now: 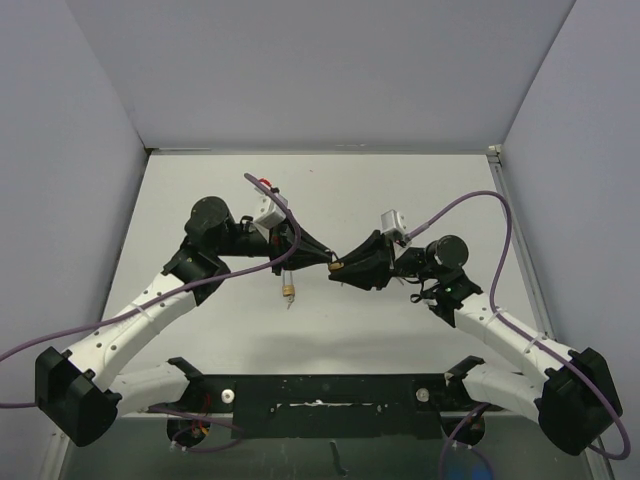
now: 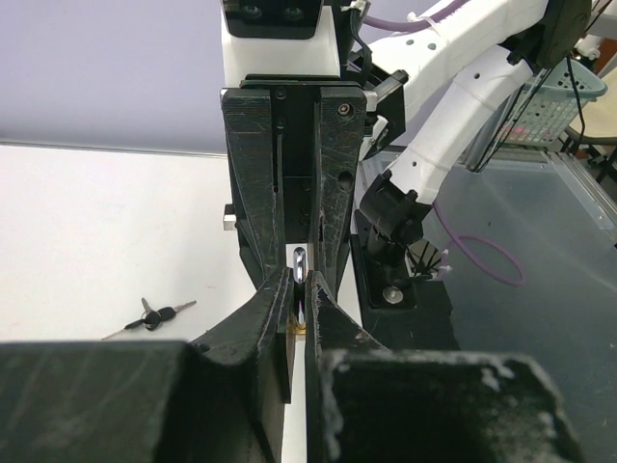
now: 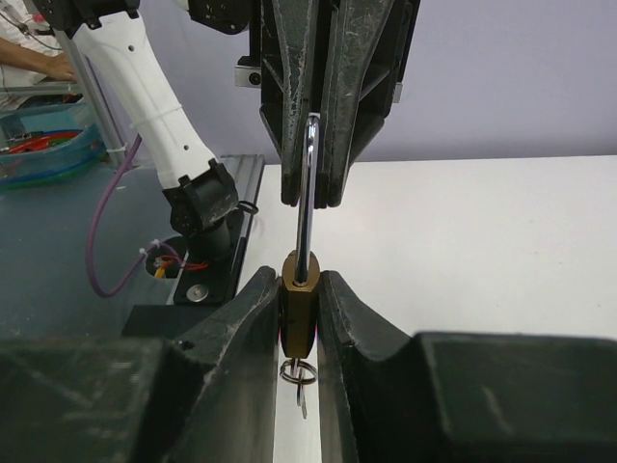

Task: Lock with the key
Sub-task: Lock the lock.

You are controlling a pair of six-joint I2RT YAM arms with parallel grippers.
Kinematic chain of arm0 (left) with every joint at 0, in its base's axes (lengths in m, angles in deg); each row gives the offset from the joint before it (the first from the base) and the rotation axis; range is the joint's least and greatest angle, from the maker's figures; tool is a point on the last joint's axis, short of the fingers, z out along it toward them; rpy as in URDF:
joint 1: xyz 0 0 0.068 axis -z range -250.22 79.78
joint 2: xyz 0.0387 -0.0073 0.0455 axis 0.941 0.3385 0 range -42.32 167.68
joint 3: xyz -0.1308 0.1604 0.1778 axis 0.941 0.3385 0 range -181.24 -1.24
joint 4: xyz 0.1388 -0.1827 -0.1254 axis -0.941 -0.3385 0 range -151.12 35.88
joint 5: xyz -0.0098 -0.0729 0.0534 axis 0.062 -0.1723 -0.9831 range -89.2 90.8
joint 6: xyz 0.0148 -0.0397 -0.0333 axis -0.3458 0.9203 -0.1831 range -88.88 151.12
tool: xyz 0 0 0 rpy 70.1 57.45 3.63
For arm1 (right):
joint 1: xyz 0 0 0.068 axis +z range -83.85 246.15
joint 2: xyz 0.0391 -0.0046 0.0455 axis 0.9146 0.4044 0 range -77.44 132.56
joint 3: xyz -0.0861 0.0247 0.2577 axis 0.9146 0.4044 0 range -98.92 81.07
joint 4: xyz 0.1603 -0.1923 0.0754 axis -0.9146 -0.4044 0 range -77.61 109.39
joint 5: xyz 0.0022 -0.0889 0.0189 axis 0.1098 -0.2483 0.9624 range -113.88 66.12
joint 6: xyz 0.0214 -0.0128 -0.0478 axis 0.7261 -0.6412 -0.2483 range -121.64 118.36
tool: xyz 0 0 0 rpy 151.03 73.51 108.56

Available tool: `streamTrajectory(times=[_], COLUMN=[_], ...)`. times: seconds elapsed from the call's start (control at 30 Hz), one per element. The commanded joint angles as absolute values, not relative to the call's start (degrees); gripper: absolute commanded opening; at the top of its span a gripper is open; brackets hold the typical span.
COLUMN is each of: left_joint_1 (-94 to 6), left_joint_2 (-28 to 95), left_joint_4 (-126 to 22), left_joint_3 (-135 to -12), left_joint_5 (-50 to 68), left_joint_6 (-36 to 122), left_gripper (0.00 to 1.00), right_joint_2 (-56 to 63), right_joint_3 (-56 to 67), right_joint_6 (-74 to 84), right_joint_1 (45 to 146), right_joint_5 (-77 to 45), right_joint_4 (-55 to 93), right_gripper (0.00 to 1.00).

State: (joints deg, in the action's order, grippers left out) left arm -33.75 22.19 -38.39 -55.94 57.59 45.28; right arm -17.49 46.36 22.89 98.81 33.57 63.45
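Aloft, right gripper [image 1: 345,267] clamping padlock [image 3: 298,311], left gripper [image 2: 301,285] pinching shackle [image 3: 306,193] (keys [image 2: 154,313] apart)

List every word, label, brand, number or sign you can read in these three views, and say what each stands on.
No text can be read in any view.
The padlock: the brass face that shows is bare, with no brand or number.
The keys: too small to tell.
The right end effector and left end effector: plain black, no markings.
The basket: contents blurred, nothing legible.
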Motion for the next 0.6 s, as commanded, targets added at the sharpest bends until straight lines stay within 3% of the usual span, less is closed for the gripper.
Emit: streamTrajectory(times=[0.0,0.57], left_joint_1=[-31.8,-29.97], left_joint_2=[24.23,25.05], left_joint_4=[-46.03,-47.53], left_joint_3=[-54.84,-48.82], left_joint_5=[57.62,53.69], left_joint_6=[43.96,43.03], left_gripper=[0.0,0.0], right_joint_2=[-19.58,-21.74], right_joint_3=[38.86,34.02], right_joint_6=[20.39,13.54], right_joint_1=[99.43,99.37], right_joint_5=[28.15,22.35], right_joint_4=[76.95,67.47], right_gripper=[0.0,0.0])
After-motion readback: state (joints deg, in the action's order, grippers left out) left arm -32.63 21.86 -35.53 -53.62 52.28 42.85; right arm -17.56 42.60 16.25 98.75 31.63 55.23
